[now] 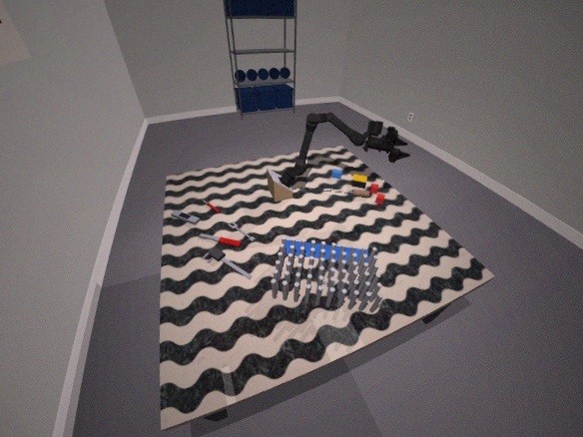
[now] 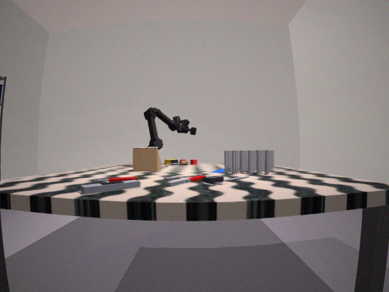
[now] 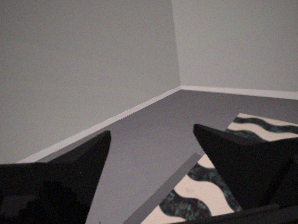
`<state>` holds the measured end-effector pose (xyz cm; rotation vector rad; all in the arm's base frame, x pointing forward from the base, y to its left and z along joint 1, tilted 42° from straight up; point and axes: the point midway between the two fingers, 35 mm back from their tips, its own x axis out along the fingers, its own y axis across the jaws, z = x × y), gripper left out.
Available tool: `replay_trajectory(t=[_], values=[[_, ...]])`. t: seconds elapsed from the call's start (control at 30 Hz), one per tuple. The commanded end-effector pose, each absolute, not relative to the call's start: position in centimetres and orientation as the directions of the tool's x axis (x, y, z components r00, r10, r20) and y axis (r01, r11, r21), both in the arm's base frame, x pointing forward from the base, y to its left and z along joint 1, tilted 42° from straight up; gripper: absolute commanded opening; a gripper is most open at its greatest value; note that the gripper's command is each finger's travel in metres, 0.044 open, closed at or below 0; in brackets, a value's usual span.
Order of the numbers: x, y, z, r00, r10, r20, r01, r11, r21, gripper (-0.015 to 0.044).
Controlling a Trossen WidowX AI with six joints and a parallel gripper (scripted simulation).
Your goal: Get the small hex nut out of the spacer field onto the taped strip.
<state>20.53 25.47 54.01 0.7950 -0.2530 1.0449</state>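
Note:
The metal spacers (image 1: 308,294) (image 2: 270,162) stand upright in rows. The blue taped strip (image 1: 297,245) (image 2: 219,171) lies along their side nearer the arm's base. I cannot make out the hex nut for certain. A wooden-handled tool (image 1: 361,193) (image 2: 183,163) lies near the blocks. A red-handled tool (image 1: 230,241) (image 2: 197,178), a smaller red-handled tool (image 1: 214,207) (image 2: 123,179) and a thin grey tool (image 1: 244,232) lie left of the field. My gripper (image 1: 408,149) (image 3: 153,131) is open and empty, high above the table and far from the spacers.
A grey tool with a black block (image 1: 216,254) (image 2: 213,180) and a flat grey object (image 1: 185,217) (image 2: 110,187) lie left. A tan wedge (image 1: 281,192) (image 2: 144,160) stands by the arm's base. Blue (image 1: 336,174), yellow-black (image 1: 359,179) and red blocks (image 1: 380,199) sit behind the field.

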Motion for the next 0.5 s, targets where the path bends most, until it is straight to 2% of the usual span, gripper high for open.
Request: replay_trajectory(t=[0.0,0.23,0.47], values=[[24.5,25.4,50.4,0.581,0.674,0.456,-0.803,0.385,0.454,0.0440],[32.8,22.7,41.8,0.742,0.619,0.258,-0.663,0.619,0.422,0.0440],[39.1,16.5,32.6,0.865,0.499,0.044,-0.478,0.796,0.372,0.0440]])
